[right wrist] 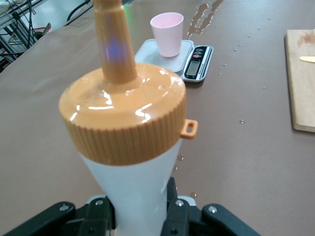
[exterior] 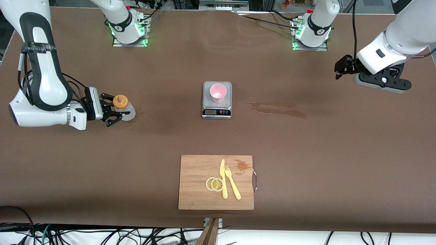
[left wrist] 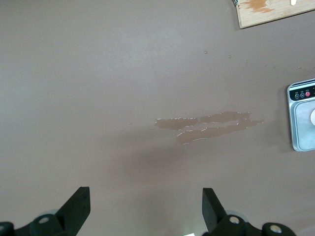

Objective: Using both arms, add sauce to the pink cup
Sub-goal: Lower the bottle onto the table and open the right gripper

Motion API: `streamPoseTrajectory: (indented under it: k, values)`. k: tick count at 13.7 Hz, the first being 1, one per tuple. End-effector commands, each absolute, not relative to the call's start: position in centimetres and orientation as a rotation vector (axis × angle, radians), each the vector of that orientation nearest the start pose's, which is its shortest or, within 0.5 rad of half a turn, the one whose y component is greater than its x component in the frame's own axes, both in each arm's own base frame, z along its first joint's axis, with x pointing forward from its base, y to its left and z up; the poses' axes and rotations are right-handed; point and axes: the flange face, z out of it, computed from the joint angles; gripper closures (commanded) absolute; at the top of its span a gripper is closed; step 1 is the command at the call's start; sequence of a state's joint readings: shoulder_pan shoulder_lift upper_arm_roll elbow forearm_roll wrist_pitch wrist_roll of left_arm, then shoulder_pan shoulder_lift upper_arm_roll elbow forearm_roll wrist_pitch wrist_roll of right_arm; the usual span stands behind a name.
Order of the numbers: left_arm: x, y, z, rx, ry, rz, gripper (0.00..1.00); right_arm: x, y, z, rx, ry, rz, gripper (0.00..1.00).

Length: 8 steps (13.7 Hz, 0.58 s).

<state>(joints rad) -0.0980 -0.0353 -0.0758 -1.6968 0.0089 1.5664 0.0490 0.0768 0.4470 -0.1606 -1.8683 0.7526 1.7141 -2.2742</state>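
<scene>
The sauce bottle [exterior: 123, 109], whitish with an orange nozzle cap, is held up over the table toward the right arm's end. My right gripper [exterior: 115, 109] is shut on its body; in the right wrist view the bottle [right wrist: 133, 147] fills the middle between the fingers. The pink cup [exterior: 218, 92] stands upright on the grey scale [exterior: 217, 110] at mid-table, also in the right wrist view [right wrist: 167, 33]. My left gripper [exterior: 342, 68] is open and empty, held up over the left arm's end of the table; its fingertips [left wrist: 78, 206] show wide apart.
A brownish wet stain [exterior: 277, 109] lies on the table beside the scale, toward the left arm's end, also in the left wrist view [left wrist: 206, 127]. A wooden cutting board [exterior: 197, 197] with a yellow knife, fork and lemon slices lies nearer the front camera.
</scene>
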Motion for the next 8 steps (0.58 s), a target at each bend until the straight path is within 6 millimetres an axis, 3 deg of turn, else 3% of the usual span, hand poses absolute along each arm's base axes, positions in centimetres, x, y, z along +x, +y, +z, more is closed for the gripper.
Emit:
streamPoseTrajectory:
  k: [1, 3, 8]
  values:
    - [53.1, -9.2, 59.1, -3.076, 0.368, 0.149, 0.00, 57.8, 1.1, 22.2, -1.367, -1.837, -0.545, 0.87]
    - [53.1, -9.3, 59.0, -3.076, 0.366, 0.151, 0.00, 57.6, 0.5, 18.6, -1.356, -1.791, -0.584, 0.86]
    - [53.1, -9.3, 59.1, -3.078, 0.366, 0.149, 0.00, 57.2, -0.6, 15.1, -1.383, -1.749, -0.560, 0.79]
